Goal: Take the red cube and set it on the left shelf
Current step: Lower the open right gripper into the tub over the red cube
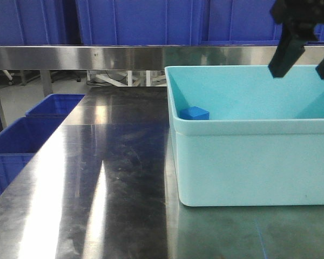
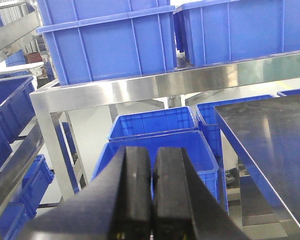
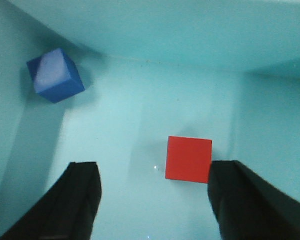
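Note:
The red cube (image 3: 188,159) lies on the floor of the light blue tub (image 3: 140,30), seen in the right wrist view. My right gripper (image 3: 155,195) is open above it, and the cube sits just inside the right finger (image 3: 240,197). In the front view the right gripper (image 1: 305,60) hangs over the tub's (image 1: 248,162) back right, and the tub wall hides the red cube. My left gripper (image 2: 153,192) is shut and empty, pointing at the left shelf (image 2: 155,85), a steel rack with dark blue crates (image 2: 110,50). The shelf rail (image 1: 97,56) also shows in the front view.
A small blue cube (image 3: 55,75) sits in the tub's far left corner and shows in the front view (image 1: 194,113) too. The tub stands on a shiny steel table (image 1: 97,178). Open dark blue crates (image 1: 21,145) stand on the floor to the left (image 2: 155,127).

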